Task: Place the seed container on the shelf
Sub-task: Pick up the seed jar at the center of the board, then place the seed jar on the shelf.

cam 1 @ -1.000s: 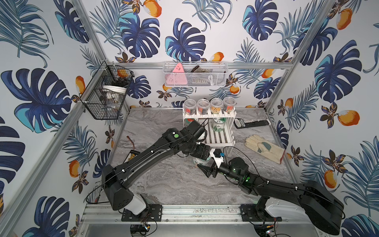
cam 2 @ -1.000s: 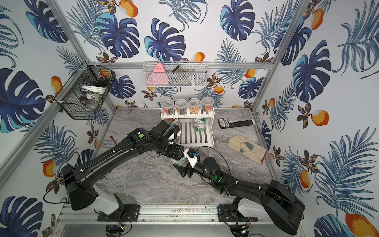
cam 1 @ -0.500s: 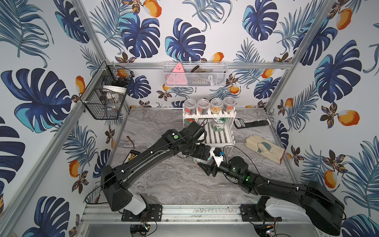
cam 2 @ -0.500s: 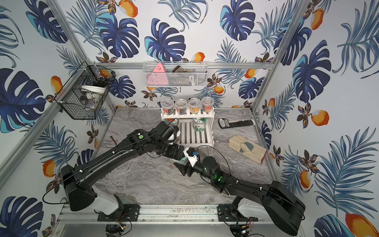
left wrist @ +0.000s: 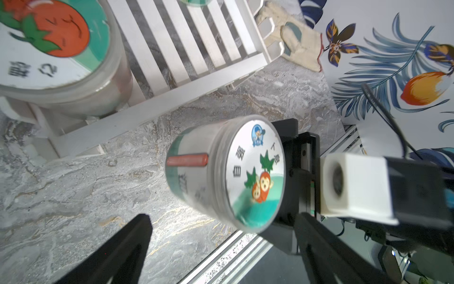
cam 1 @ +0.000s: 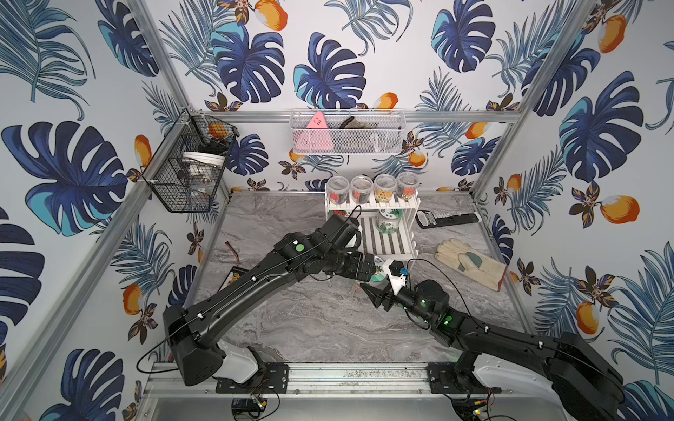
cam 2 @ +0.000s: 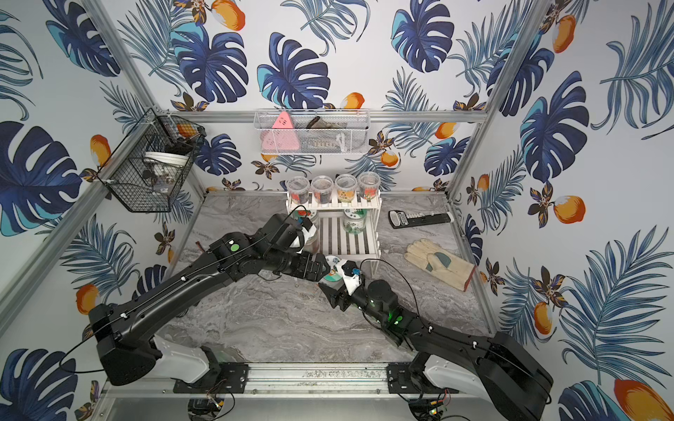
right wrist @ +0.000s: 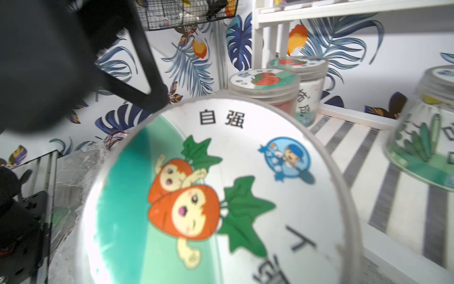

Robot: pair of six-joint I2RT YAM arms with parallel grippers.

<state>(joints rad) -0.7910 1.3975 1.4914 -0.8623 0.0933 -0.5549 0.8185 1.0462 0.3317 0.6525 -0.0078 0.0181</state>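
A: Clear plastic seed container [left wrist: 221,172] with the carrot lid: where do you have it?
B: Your right gripper [cam 1: 377,280] is clamped on its lid end, jar tipped on its side, just short of the white slatted two-tier shelf [left wrist: 172,93] ahead of that hand.
A: And your left gripper [left wrist: 222,218]?
B: Spread wide, fingers clear of the jar, which lies just beyond their tips.

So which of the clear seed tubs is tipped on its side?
The clear round tub with the carrot-picture lid, held sideways by the right gripper; those on the white slatted shelf stand upright.
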